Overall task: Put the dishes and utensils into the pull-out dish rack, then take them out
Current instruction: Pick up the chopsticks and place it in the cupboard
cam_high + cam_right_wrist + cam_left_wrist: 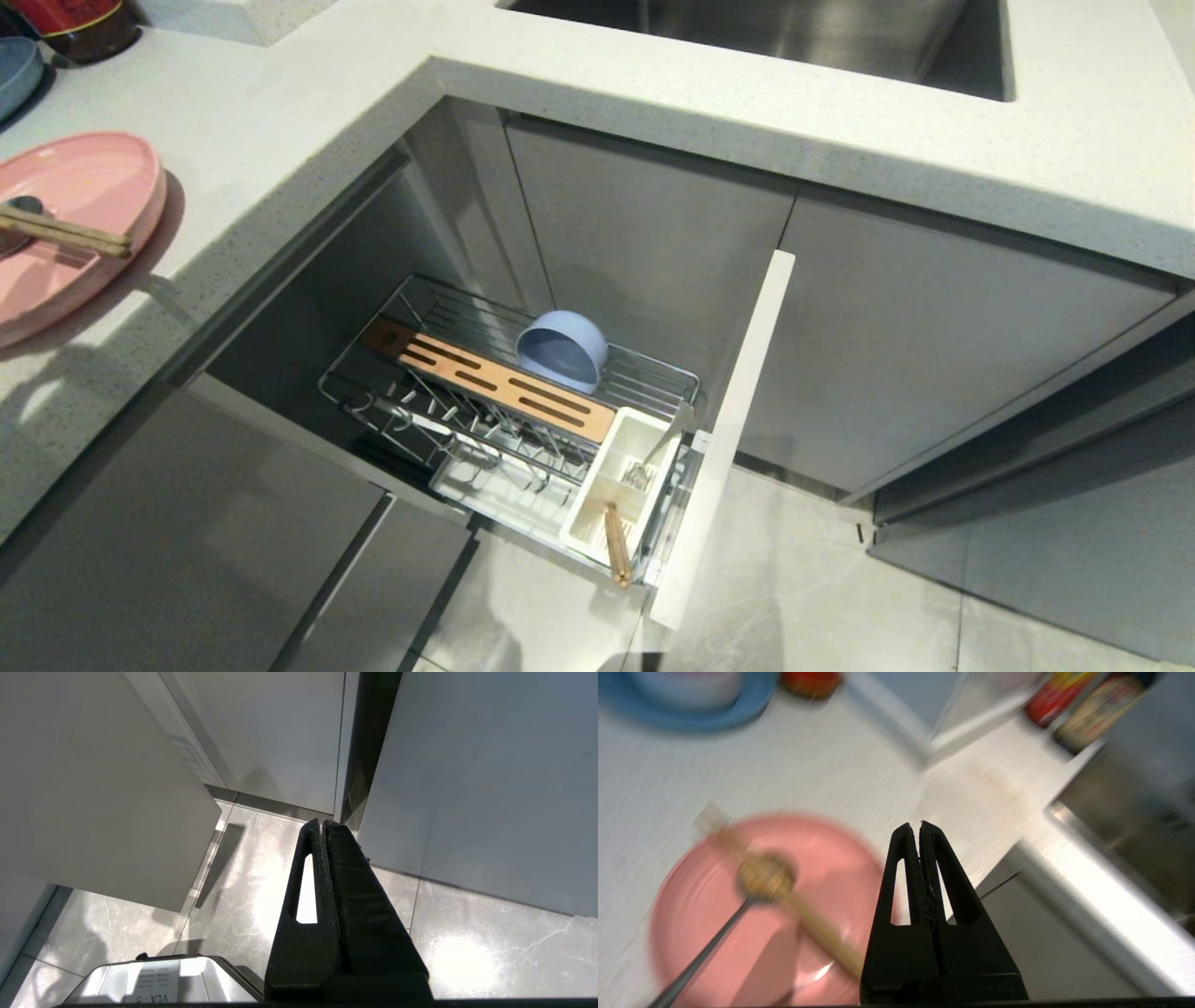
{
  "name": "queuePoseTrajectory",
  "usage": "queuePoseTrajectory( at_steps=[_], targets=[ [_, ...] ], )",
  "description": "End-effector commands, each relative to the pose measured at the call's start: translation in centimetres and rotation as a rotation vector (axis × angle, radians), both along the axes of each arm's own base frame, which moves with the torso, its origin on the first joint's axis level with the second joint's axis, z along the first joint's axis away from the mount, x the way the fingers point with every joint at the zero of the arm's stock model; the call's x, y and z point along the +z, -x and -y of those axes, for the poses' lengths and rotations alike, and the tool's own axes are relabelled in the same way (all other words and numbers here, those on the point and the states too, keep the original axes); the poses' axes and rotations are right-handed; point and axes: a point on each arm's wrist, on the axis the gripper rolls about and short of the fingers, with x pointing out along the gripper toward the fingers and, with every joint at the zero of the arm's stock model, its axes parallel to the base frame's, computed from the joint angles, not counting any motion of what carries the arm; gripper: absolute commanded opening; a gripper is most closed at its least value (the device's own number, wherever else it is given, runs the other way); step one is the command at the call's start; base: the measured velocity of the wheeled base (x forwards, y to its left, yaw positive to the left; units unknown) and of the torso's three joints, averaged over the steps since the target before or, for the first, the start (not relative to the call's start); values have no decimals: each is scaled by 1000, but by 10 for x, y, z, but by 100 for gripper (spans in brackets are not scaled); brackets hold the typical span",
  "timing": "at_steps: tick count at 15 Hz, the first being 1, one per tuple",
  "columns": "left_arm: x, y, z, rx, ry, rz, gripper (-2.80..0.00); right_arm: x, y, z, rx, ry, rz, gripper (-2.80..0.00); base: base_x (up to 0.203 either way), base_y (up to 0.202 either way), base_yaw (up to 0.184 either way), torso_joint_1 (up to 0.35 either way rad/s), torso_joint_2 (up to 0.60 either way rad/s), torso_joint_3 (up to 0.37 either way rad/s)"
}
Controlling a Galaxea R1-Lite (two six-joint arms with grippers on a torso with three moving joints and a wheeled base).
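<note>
White speckled countertop [280, 121] wraps round the corner here, with grey cabinet fronts under it and pale stone floor tiles [467, 952] below. Over the counter the left gripper [920, 823] hangs with its black fingers pressed together, nothing between them. Just beside and below its tips lies the pink plate [691, 933], and across that plate rest a pair of wooden chopsticks [817, 928] and the long-handled metal spoon [705, 947]; the gripper is near them but not touching. Well apart from it, down below the counter, the pull-out dish rack [485, 439] stands drawn out on its white front panel [728, 439]. The light-blue bowl [562, 350] sits tipped on its side in the rack's back section, and another pair of chopsticks [616, 546] pokes from the white cutlery box [616, 490]. The right gripper [323, 822] points at the floor tiles by the cabinets, fingers closed and empty.
</note>
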Motion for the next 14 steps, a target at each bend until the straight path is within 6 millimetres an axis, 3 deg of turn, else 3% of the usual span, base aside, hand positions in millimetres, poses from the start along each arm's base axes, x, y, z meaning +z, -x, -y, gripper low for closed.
queuePoseTrajectory(
  at_steps=[1,5,14],
  targets=[
    [-12,-24,4,37,41,-232,-280,0,0,0,0,0,5,-280,0,0,0,0,0,0],
    [-25,-51,11,73,154,-437,-280,0,0,0,0,0,5,-280,0,0,0,0,0,0],
    [-37,-72,16,158,159,-534,-280,0,0,0,0,0,5,-280,0,0,0,0,0,0]
  ],
)
